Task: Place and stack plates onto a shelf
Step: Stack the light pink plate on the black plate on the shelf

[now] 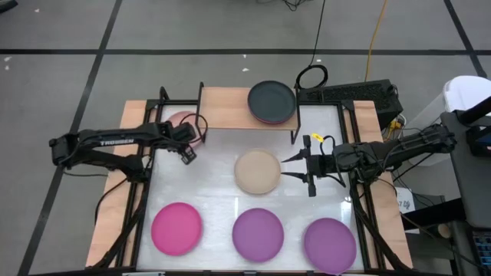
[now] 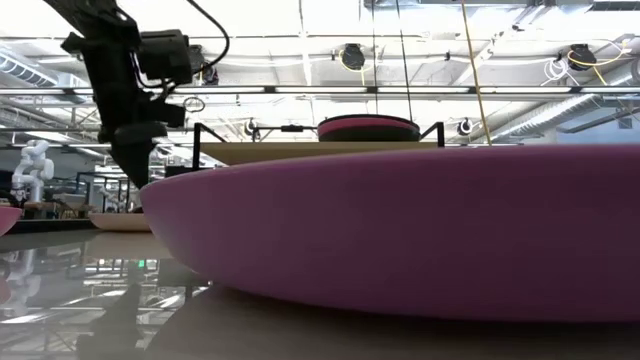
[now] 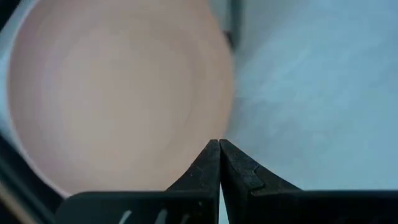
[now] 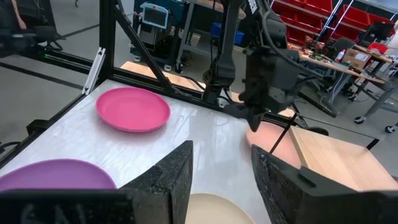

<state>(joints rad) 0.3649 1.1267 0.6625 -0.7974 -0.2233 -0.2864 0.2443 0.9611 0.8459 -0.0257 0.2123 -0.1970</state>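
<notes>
The shelf (image 1: 230, 107) stands at the table's far side. On its right end a dark grey plate (image 1: 271, 100) lies on top of a purple one, whose rim shows beneath it. A pale pink plate (image 1: 182, 124) rests on the table left of the shelf. A beige plate (image 1: 257, 171) lies mid-table. A magenta plate (image 1: 176, 228) and two purple plates (image 1: 258, 234) (image 1: 329, 244) sit along the near edge. My left gripper (image 3: 219, 146) is shut, its tips by the pale pink plate's (image 3: 118, 87) rim. My right gripper (image 1: 294, 167) is open, just right of the beige plate (image 4: 217, 210).
The shelf's left half (image 1: 226, 115) is bare wood. Black frame posts (image 1: 163, 96) stand at the table's corners and sides. In the low view a purple plate (image 2: 400, 230) fills the foreground and hides most of the table. The left arm (image 4: 267, 74) shows beyond my right gripper.
</notes>
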